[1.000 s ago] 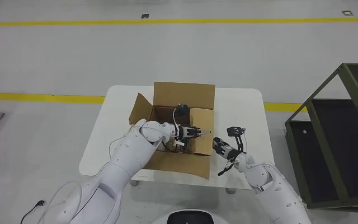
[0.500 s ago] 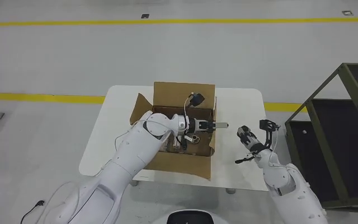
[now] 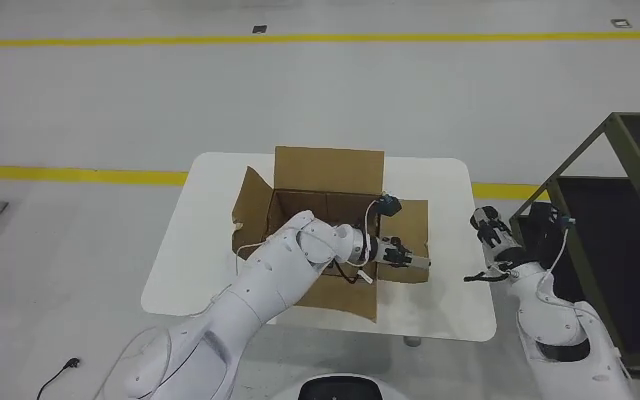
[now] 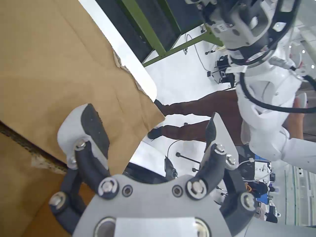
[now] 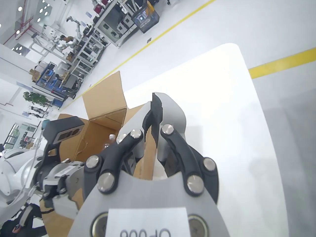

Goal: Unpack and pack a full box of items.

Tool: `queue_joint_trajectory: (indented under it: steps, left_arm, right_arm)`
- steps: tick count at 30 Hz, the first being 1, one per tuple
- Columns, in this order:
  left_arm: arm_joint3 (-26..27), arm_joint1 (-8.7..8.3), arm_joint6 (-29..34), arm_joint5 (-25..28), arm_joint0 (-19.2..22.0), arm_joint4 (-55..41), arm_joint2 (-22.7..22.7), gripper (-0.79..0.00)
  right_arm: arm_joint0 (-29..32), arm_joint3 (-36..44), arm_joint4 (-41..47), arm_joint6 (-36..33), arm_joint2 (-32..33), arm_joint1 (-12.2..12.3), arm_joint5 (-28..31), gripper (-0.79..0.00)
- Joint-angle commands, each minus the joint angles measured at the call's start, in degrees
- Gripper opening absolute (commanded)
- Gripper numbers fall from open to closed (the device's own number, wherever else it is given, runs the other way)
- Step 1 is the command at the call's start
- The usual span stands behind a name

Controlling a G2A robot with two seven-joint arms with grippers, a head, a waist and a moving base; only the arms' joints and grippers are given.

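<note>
The brown cardboard box (image 3: 325, 180) stands open in the middle of the white table (image 3: 200, 230). Its right flap (image 3: 410, 220) lies folded outward, almost flat. My left gripper (image 3: 418, 263) is over that flap's near corner and open; in the left wrist view (image 4: 153, 129) one finger (image 4: 95, 127) rests against the flap (image 4: 49, 62) and nothing is held. My right gripper (image 3: 484, 222) hovers over the table's right edge, shut and empty, its fingers (image 5: 154, 114) pressed together. Clear bottle tops (image 5: 111, 137) show inside the box (image 5: 98, 127).
A green metal rack (image 3: 590, 240) stands just right of the table, close to my right arm. Bare tabletop lies left of the box and between the flap and the right edge (image 3: 450, 300).
My left gripper has swung rightward out of the box, and the right flap has gone from upright to lying outward. My right arm has drawn back right toward the table edge.
</note>
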State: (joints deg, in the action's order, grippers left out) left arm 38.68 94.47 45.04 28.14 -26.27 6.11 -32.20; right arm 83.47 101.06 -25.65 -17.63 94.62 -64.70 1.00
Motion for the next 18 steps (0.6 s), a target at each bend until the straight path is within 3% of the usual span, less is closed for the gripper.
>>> queue_joint_trajectory:
  steps: [1, 12, 18]
  left_arm:
    - [-1.55, 0.4, -0.38, 0.04, 0.35, 0.59, 0.22, 0.0]
    - [-5.09, 0.88, 0.91, 1.86, 2.02, -1.06, -1.88, 0.0]
    - [-5.72, 0.69, 0.98, 1.5, 1.67, -0.86, -2.84, 0.0]
  right_arm:
    - [-0.88, -1.2, 0.63, -1.87, -1.48, -0.06, 1.49, -0.785]
    - [-9.97, -14.45, 0.04, -2.82, -11.56, -1.26, 4.12, -0.785]
    - [-12.28, -15.42, -0.05, 1.31, -12.07, -1.68, 3.14, -0.785]
